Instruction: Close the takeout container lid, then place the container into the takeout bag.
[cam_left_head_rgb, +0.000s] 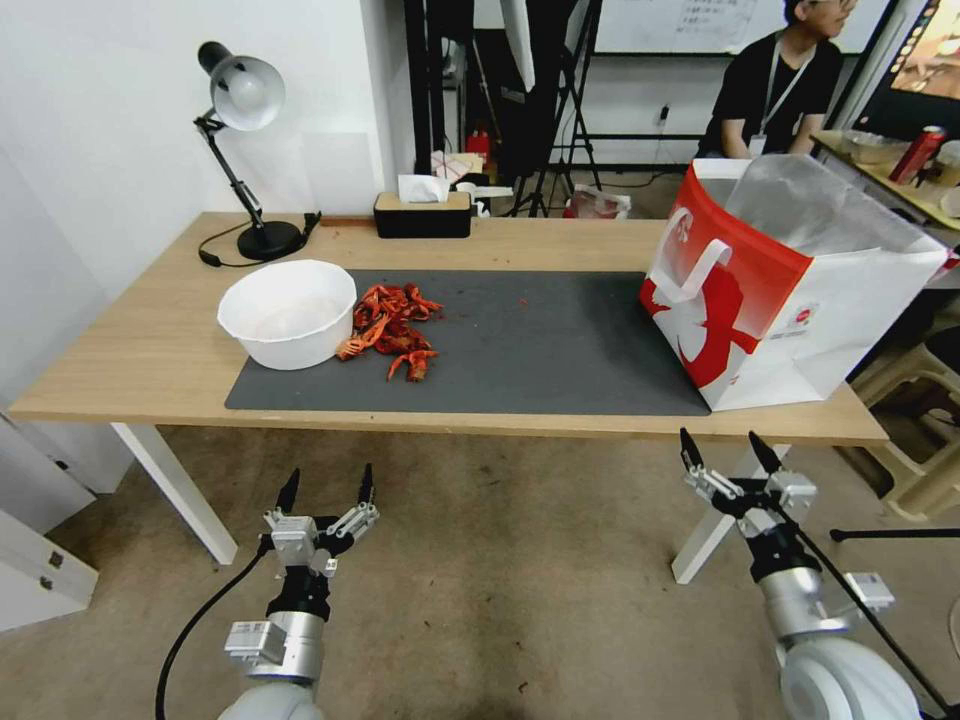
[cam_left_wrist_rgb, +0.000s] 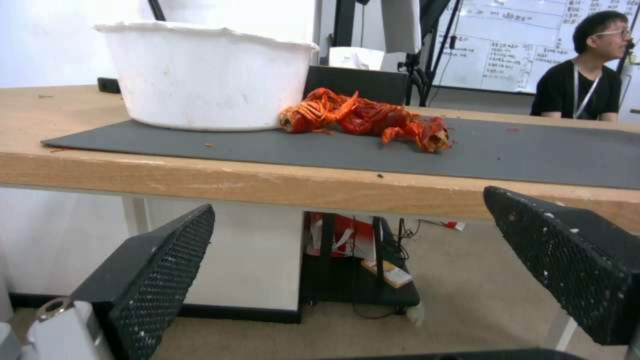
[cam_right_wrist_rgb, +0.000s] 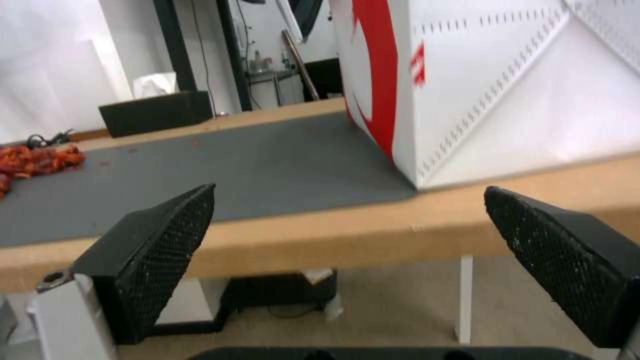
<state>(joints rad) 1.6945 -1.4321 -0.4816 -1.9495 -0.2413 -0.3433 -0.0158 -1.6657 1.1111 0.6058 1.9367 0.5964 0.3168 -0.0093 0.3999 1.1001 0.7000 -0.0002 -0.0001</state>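
Both grippers hang below the near edge of the table (cam_left_head_rgb: 150, 350) with nothing in them. The left gripper (cam_left_head_rgb: 327, 487) has its two black, mesh-textured wedge fingers (cam_left_wrist_rgb: 157, 270) spread wide, pointing up at the table front from about 7 o'clock in the head view; between them the left wrist view looks at the wooden edge and the space under it. The right gripper (cam_left_head_rgb: 731, 452) sits at about 5 o'clock, its fingers (cam_right_wrist_rgb: 160, 240) just as wide apart and empty, tips close under the table edge below the takeout bag (cam_left_head_rgb: 770, 290).

The takeout bag stands upright at 3 o'clock on the table, partly on the dark grey mat (cam_left_head_rgb: 540, 340), its mouth open and showing silvery foil lining. It is stiff paper, red on the front face with a white figure and a flat white handle, white on the side. Its far right corner runs to the picture's edge. In the right wrist view its top is cut off, and creased fold lines with rows of small perforations cross its white side.

At 10 o'clock on the mat sits a round white bowl (cam_left_head_rgb: 288, 312) with a slightly ragged rim; its inside bottom is hard to read. Touching its right side lies a heap of orange-red crayfish shells (cam_left_head_rgb: 392, 325). Behind stand a black desk lamp (cam_left_head_rgb: 243, 150) and a dark tissue box (cam_left_head_rgb: 422, 212).
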